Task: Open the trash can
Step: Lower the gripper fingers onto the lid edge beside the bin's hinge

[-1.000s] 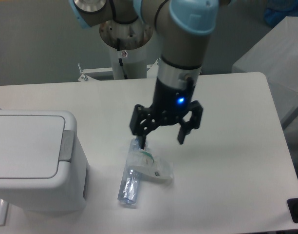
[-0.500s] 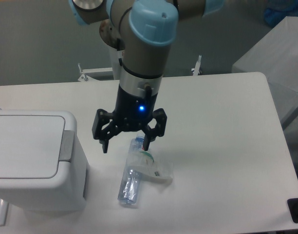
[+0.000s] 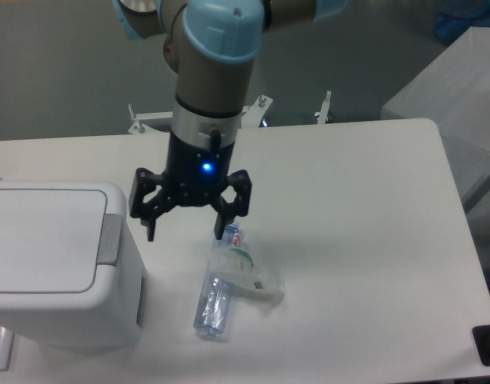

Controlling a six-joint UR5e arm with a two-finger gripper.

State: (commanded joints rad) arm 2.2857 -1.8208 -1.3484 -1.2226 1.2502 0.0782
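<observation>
trash can (image 3: 57, 264) sits at the left edge of the white table (image 3: 365, 240), its flat lid down and the grey tab (image 3: 110, 238) on its right rim facing the arm; it lies exactly where it lay in the earlier frames.

the arm (image 3: 213, 72) (grey tube, pale blue cap at the joint) reaches down from the top of the view, and it has swung leftward: a second ago the wrist hung right of the bottle, half a second ago above it, and now it is nearer the bin.

the tool (image 3: 189, 232) hangs below the wrist with its two black fingers (image 3: 151, 216) spread wide apart and nothing between them, a blue light glowing on its body. the left-hand finger in the view is just beside the bin's right rim near the tab, though it hangs high above the table and does not touch the bin.

the clear plastic bottle (image 3: 221, 280) with its blue cap (image 3: 231, 232) lies on the table, on its side, right of the bin, unmoved; the tool's other finger is high above the cap.
</observation>
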